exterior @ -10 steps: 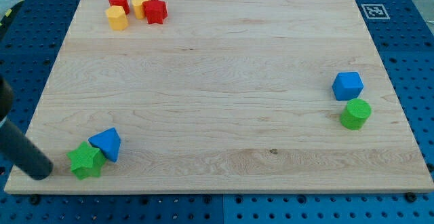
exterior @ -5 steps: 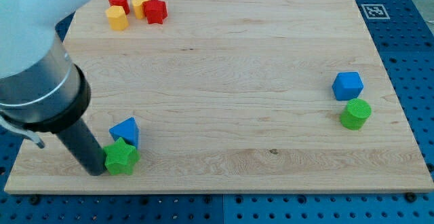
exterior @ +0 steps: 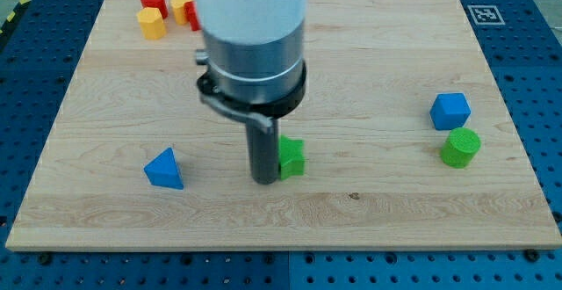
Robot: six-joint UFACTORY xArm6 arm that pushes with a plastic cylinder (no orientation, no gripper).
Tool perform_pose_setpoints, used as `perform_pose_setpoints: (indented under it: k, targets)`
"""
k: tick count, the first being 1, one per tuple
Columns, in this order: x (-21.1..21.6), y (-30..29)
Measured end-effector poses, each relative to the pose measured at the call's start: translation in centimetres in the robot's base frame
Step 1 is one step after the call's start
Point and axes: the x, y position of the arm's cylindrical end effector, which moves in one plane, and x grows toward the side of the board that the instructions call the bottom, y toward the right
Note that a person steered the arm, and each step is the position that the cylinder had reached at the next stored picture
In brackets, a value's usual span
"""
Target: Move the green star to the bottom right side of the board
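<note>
The green star (exterior: 291,157) lies on the wooden board (exterior: 369,53), a little below its middle. My tip (exterior: 264,180) touches the star's left side; the rod and arm above it hide part of the star. A blue triangular block (exterior: 165,168) lies apart at the view's lower left, well left of my tip.
A blue cube (exterior: 450,111) and a green cylinder (exterior: 460,148) stand near the board's right edge. At the top left are a yellow cylinder (exterior: 152,24), a red cylinder (exterior: 154,0) and two more blocks partly hidden by the arm.
My tip has swept from the lower left towards the right, pushing the green star with it to near mid-board. The blue triangular block has been left behind at the lower left.
</note>
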Motion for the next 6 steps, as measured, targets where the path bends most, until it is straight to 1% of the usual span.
perform_pose_setpoints:
  k: [2,3,4,5,6]
  targets:
    - [-7.1,0.9]
    - [-6.6,3.8]
    - [-4.5,4.3]
    - [-2.9,4.3]
    - [-2.5,3.2]
